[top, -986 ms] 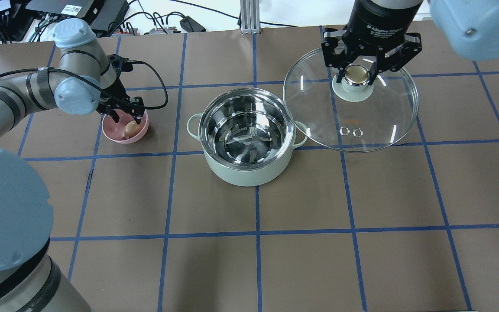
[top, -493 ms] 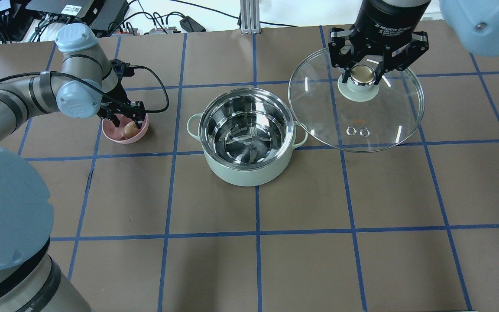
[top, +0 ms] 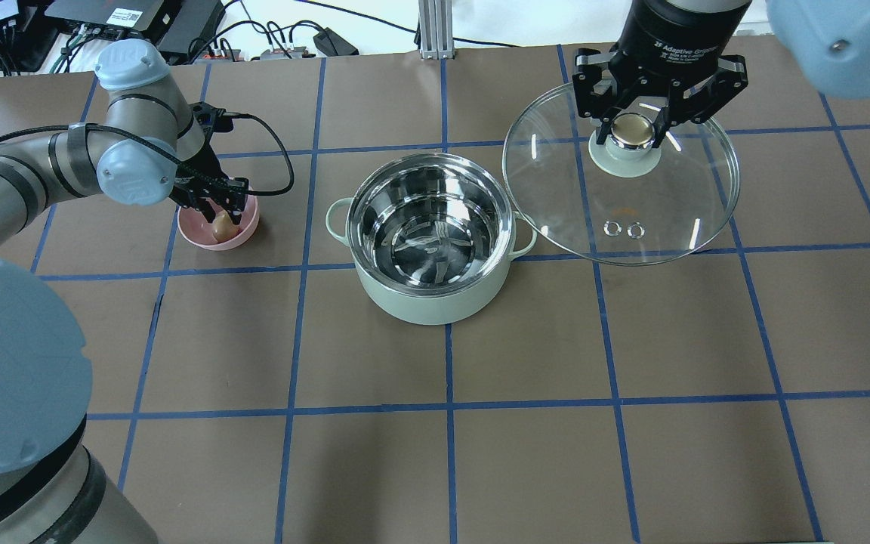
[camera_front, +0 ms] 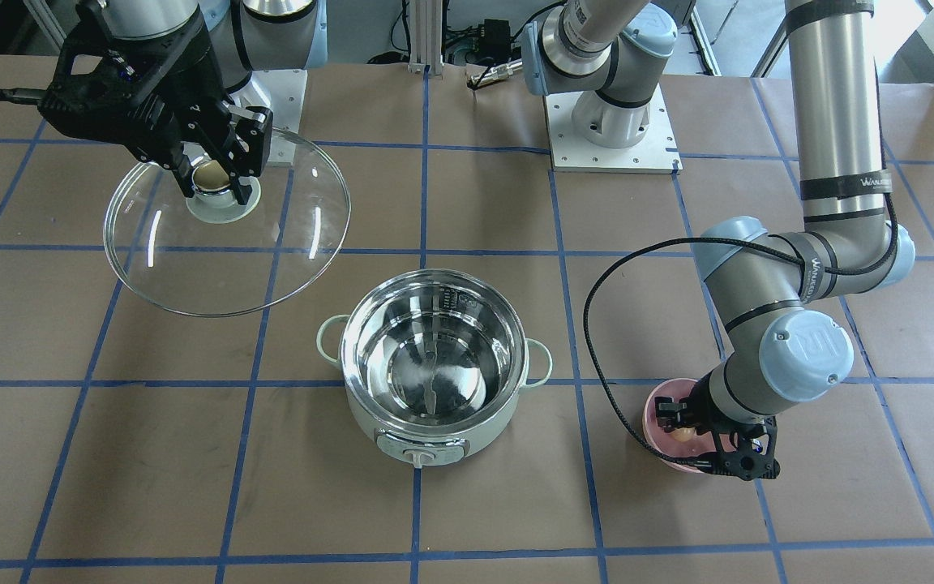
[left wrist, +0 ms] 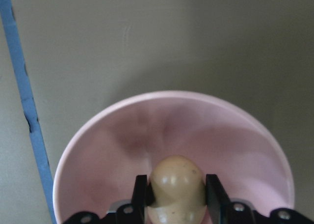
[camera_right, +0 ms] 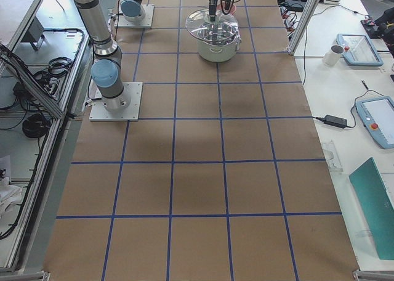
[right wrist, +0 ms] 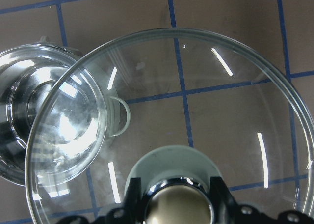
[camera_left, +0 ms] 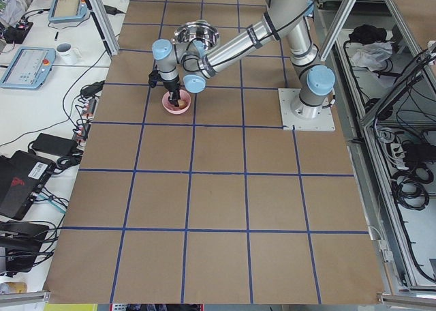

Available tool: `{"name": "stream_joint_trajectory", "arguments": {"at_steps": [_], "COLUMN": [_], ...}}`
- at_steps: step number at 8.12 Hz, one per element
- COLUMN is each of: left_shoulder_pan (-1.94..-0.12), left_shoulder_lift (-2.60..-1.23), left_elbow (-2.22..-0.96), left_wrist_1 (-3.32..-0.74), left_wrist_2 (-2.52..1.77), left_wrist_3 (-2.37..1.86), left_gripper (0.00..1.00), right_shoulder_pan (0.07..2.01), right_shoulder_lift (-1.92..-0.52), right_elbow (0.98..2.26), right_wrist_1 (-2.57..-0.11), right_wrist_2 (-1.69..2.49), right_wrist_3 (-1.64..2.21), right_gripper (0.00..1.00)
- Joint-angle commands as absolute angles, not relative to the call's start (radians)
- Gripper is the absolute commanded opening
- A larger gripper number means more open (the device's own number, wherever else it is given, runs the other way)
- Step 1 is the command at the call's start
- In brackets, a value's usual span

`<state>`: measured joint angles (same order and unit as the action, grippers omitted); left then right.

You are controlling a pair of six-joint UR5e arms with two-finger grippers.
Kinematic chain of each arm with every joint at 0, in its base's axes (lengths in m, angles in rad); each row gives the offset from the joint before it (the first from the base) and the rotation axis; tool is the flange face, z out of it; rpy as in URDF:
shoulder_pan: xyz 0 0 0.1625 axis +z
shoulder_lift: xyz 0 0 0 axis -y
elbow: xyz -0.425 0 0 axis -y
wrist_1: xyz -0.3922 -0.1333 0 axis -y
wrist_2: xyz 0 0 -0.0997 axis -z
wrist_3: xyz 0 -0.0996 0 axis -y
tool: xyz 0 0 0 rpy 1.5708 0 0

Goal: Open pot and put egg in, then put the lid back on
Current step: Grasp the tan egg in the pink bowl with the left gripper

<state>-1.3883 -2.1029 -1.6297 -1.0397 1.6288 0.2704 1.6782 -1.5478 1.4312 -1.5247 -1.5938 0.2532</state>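
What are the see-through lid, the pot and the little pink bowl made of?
Lid: clear glass by the look, see-through with bright glints; its knob looks like polished metal. Pot: mirror-bright steel inside, matte mint coating outside. Bowl: smooth pink, plastic or ceramic; I cannot tell which.

pink bowl (top: 197, 236): sits on table | table (top: 526, 340): brown, blue tape grid | white mug (camera_right: 337, 53): side bench (near a tablet (camera_right: 359, 49))

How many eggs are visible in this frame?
1. The egg is in the pink bowl, gripped between the left hand's fingers. The pot is empty, and nothing suggests another is hidden.
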Motion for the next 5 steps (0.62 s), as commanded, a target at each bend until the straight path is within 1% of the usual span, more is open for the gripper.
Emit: {"name": "stream_joint_trajectory", "arguments": {"at_steps": [1,2,5], "left_shoulder_pan": [-1.388,-1.388,-1.399], "left_shoulder_lift": [-2.089,-2.068,-1.898], "left_elbow": [-1.629,-1.623,-1.615], "left_wrist_1": [-1.042,-1.06,-1.176], "left_wrist_2": [1.628,1.628,1.628], "left_wrist_3": [0.258,0.258,0.232], "left_gripper": [0.0,0.0,0.0], "right_shoulder_pan": [1.678,1.68,1.68], "right_shoulder_lift": [-1.548,-1.548,-1.548], "right_elbow": [1.431,1.431,1.431], "right_wrist_1": [-1.525,-1.525,-1.525], "right_wrist_2": [-1.592,-1.592,-1.592], "right_wrist_3": [0.253,0.253,0.253], "right_gripper": [0.41,0.41,0.41]}}
